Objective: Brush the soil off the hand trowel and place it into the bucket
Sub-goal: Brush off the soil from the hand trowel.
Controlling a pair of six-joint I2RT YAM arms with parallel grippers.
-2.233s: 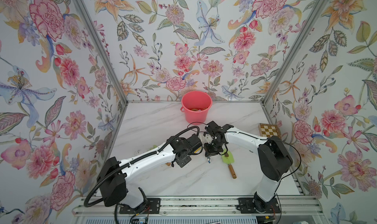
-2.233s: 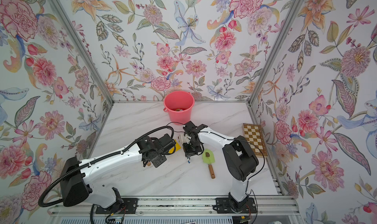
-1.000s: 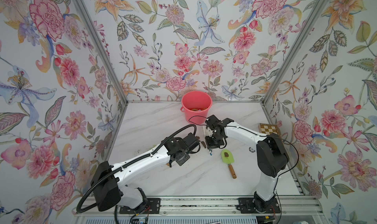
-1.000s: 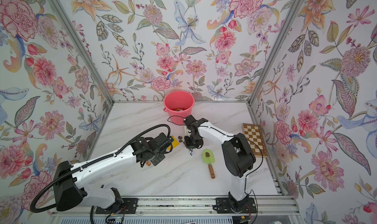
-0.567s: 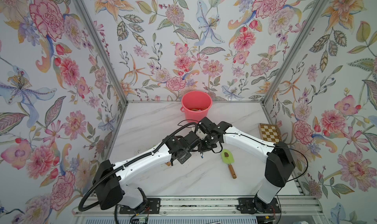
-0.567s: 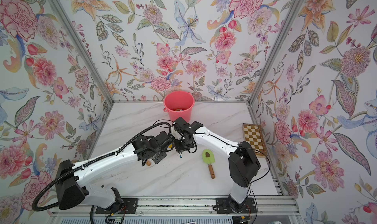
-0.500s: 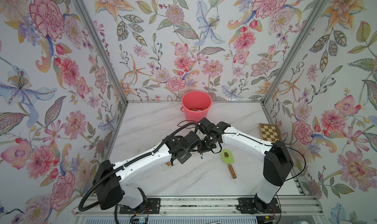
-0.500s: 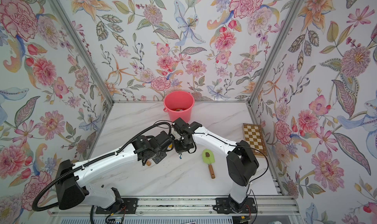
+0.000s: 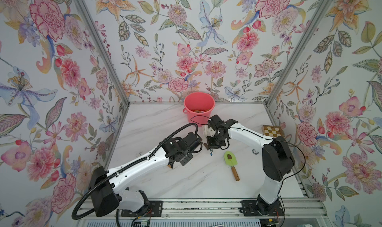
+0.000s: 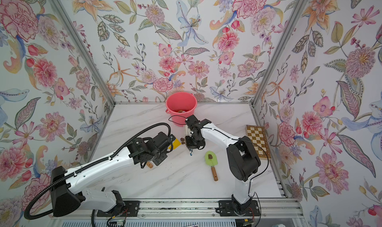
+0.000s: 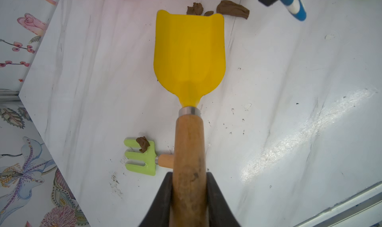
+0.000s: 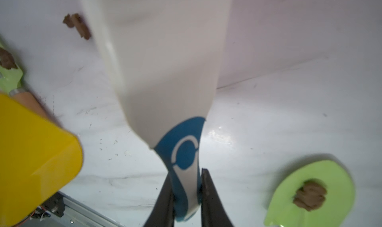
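Brush drawn back from yellow trowel, right claw pinching it, left claw pinching trowel handle

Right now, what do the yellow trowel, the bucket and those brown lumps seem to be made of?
Trowel: smooth yellow blade, painted metal or plastic, hard to tell; grainy wooden handle; shiny metal collar. Bucket: probably plastic, even pink, rolled rim. Lumps: putty-like, with smooth folded surfaces, not crumbly.
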